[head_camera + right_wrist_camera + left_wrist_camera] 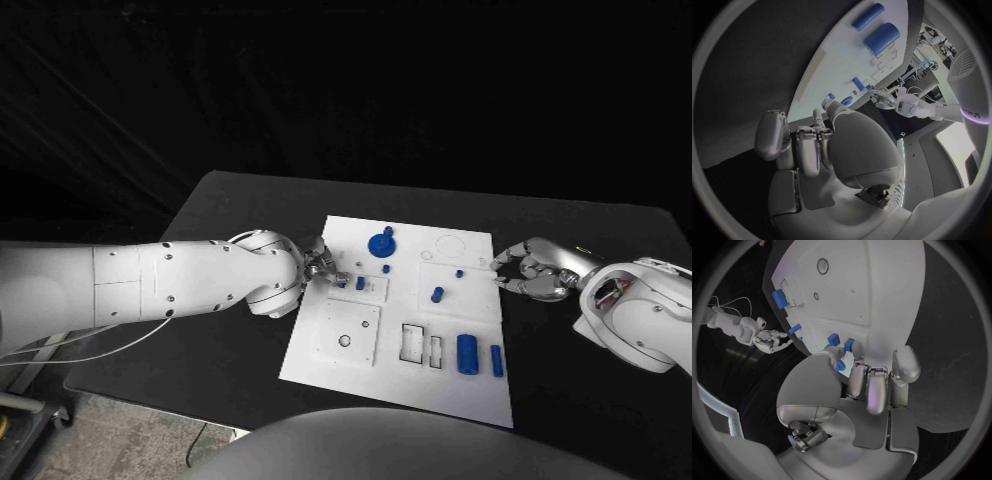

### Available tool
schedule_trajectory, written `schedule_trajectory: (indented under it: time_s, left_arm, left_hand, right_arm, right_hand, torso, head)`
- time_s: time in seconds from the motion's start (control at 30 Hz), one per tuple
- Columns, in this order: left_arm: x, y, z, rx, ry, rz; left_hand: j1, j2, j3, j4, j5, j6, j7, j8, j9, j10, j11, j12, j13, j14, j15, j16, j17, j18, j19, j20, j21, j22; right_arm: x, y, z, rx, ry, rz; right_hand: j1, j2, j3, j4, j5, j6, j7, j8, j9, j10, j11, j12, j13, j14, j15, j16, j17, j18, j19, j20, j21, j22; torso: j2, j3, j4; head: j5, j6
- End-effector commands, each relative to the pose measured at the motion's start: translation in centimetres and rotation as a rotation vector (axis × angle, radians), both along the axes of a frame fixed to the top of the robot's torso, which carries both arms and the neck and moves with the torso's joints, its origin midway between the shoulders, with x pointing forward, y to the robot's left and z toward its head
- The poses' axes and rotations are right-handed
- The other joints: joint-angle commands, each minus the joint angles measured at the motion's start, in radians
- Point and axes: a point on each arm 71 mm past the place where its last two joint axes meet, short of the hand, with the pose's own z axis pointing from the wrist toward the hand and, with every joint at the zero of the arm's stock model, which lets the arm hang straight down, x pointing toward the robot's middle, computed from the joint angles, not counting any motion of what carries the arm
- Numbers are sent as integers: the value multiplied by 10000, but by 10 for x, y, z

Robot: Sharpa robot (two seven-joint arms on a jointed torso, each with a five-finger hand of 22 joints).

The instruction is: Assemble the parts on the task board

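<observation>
Task board (335,345) lies mid black table (216,215), w/ blue parts on it: round part (382,244) at far end, two cylinders (467,353) near right edge. No legible writing on board. Left hand (323,268) at board's left edge, fingertips by small blue part (361,283); grip: can't tell. Right hand (528,272) just off right edge, fingers curled, holding nothing

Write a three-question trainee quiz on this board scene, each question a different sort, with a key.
1. True or false: the round blue part lies at the far end of the board.
2. Which hand is at the board's edge beside a small blue part? A) left hand B) right hand
3. Fill in: the two blue cylinders lie on their sides at the board's ___ end.

Key: 1 true; 2 A; 3 near
</observation>
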Motion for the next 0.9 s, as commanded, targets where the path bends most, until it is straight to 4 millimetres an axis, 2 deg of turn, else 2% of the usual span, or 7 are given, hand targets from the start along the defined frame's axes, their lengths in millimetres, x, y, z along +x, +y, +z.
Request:
schedule_trajectory:
  time_s: [0.03, 0.37, 0.43, 0.57, 0.67, 0.73, 0.9]
  left_arm:
    - [-1, -2, -1, 43, 100, -262]
    - [-3, -3, 1, -42, 49, -310]
    - [-3, -4, 1, -58, 36, -312]
    - [-3, -4, 1, -62, 22, -296]
    - [-3, -3, 1, -48, 16, -262]
    - [-2, -3, 1, -37, 11, -234]
    - [-2, -2, 1, -7, -7, -153]
  left_hand:
    - [181, -21, 118, -17, 135, -66, -34, -24, 29, -66, -27, -49, 770, 447, -84, -49, 1920, -80, -40, -21, -33, 1401]
    - [404, -89, 231, -85, 352, -59, -50, 3, 89, -72, -39, -67, 754, 447, -96, -48, 1920, -82, -40, -31, -24, 1403]
    - [396, -101, 210, -41, 30, -55, -36, 9, 112, -61, -32, -65, 755, 441, -93, -50, 1913, -83, -44, -32, -25, 1402]
    - [127, 40, 22, 139, -1503, -43, 9, -39, 127, -49, 5, -56, 751, 432, -68, -53, 1901, -90, -55, -11, -28, 1398]
    - [-705, 394, -376, 154, -3767, -28, 96, -140, 87, -47, 84, -39, 755, 425, -5, -55, 1891, -94, -65, 24, -31, 1396]
    - [-1182, 517, -659, 182, -4725, -35, 141, -194, 71, -50, 123, -31, 758, 419, 22, -57, 1883, -93, -65, 58, -34, 1395]
    - [-2038, 736, -1275, 219, -5716, -42, 199, -244, 87, -49, 174, -14, 769, 418, 67, -57, 1880, -90, -54, 113, -29, 1397]
  right_arm:
    - [-1, 0, -1, -13, 86, 29]
    - [0, 0, -1, -14, 108, 8]
    - [0, 0, -1, -13, 109, 7]
    - [0, 0, -1, -10, 112, 10]
    - [0, 0, -1, -12, 117, 8]
    - [0, 0, -1, -15, 121, 5]
    - [0, 0, -2, -18, 124, -2]
  right_hand:
    - [35, -38, 74, -1, 36, 65, -5, -18, -9, 1032, 85, -54, 2609, 904, 101, -55, 2447, 87, -72, 23, -56, 1488]
    - [35, -38, 74, -1, 36, 65, -5, -18, -9, 1032, 85, -54, 2609, 904, 101, -55, 2447, 87, -72, 23, -56, 1488]
    - [35, -38, 74, -1, 36, 65, -5, -18, -9, 1032, 85, -54, 2609, 904, 101, -55, 2447, 87, -72, 23, -56, 1488]
    - [35, -38, 74, -1, 36, 65, -5, -18, -9, 1032, 85, -54, 2609, 904, 101, -55, 2447, 87, -72, 23, -56, 1488]
    - [35, -38, 74, -1, 36, 65, -5, -18, -9, 1032, 85, -54, 2609, 904, 101, -55, 2447, 87, -72, 23, -56, 1488]
    - [35, -38, 74, -1, 36, 65, -5, -18, -9, 1032, 85, -54, 2609, 904, 101, -55, 2447, 87, -72, 23, -56, 1488]
    - [35, -38, 74, -1, 36, 65, -5, -18, -9, 1032, 85, -54, 2609, 904, 101, -55, 2447, 87, -72, 23, -56, 1488]
  torso:
    - [-4, 1, -3]
    - [1, -2, 7]
    - [0, -4, 6]
    - [-6, 0, 4]
    - [-2, 0, 0]
    - [-1, -1, -1]
    - [-3, 2, -5]
  head:
    - [2, -2]
    - [12, -2]
    - [21, -2]
    - [30, -2]
    - [29, -2]
    - [26, -2]
    - [30, -2]
